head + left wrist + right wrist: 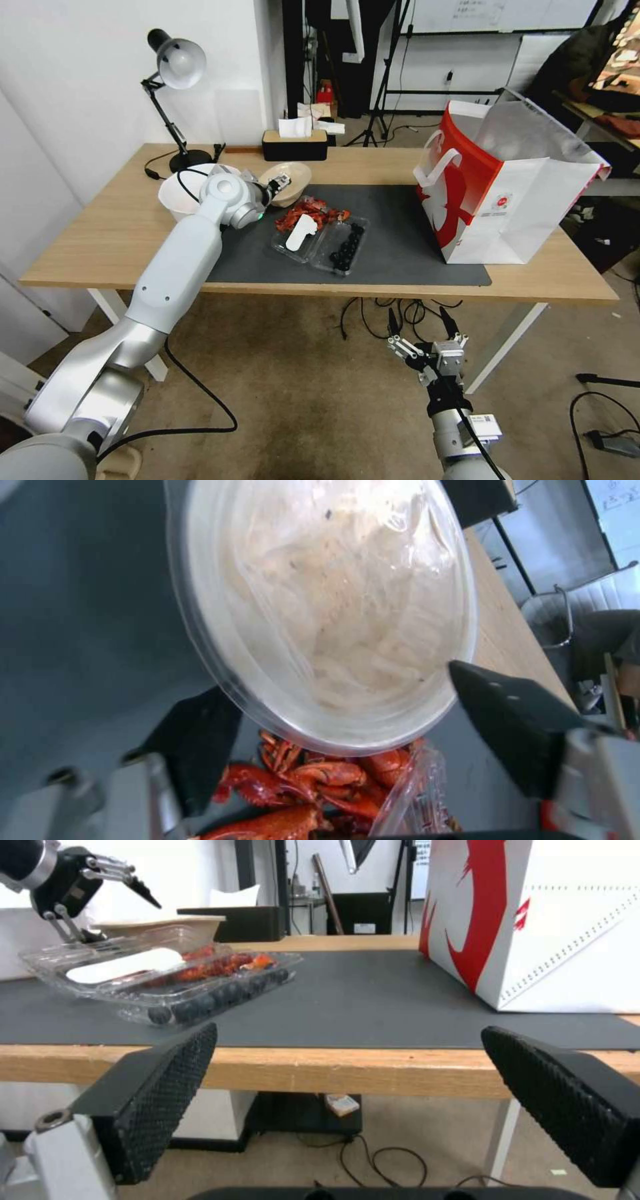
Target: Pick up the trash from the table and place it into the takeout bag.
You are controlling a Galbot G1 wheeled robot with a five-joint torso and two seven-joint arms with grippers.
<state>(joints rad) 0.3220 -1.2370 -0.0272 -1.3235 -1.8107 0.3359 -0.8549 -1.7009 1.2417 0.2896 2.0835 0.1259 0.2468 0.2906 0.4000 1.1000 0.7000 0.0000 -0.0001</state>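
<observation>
My left gripper (279, 182) reaches over the table (100, 247) and stands open at the near rim of a tan bowl (298, 175). From the left wrist, that bowl (327, 605) holds whitish contents under clear film and sits between my spread fingers (193, 745) without clear contact. A clear plastic clamshell (320, 239) with red shells (308, 212) and dark berries lies on the dark mat (393, 233). The takeout bag (500, 193) stands open at the mat's right end. My right gripper (423, 337) hangs open below the table's front edge, with nothing between its fingers (167, 1080).
A white bowl (175, 193) sits left of my wrist. A desk lamp (177, 63) and a tissue box (295, 143) stand at the back. Cables (387, 313) lie on the floor under the table. A white table leg (503, 347) is beside my right gripper.
</observation>
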